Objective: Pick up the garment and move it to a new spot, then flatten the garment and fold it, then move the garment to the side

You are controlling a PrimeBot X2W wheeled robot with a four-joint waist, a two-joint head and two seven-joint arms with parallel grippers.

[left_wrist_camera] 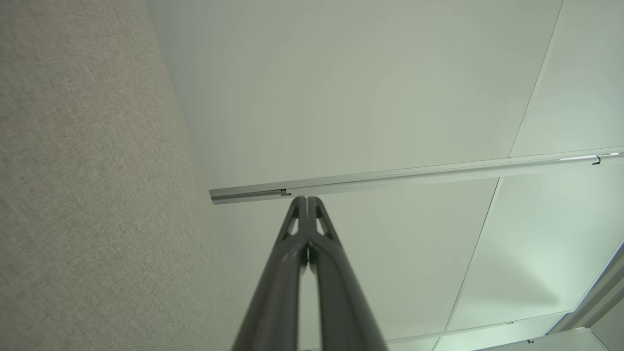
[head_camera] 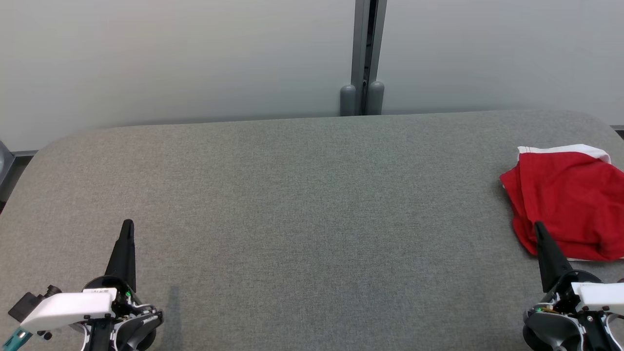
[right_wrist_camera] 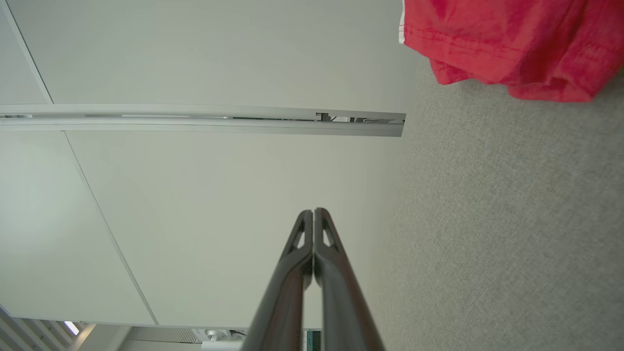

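Both left end effector point(head_camera: 127, 224) and right end effector point(head_camera: 538, 226) are pinched together, holding nothing.

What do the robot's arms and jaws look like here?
Both jaws are long, dark and tapered, with triangular cut-outs near the tips. A white left housing and right housing sit on round black wrists; the left one carries a black block and a teal piece.
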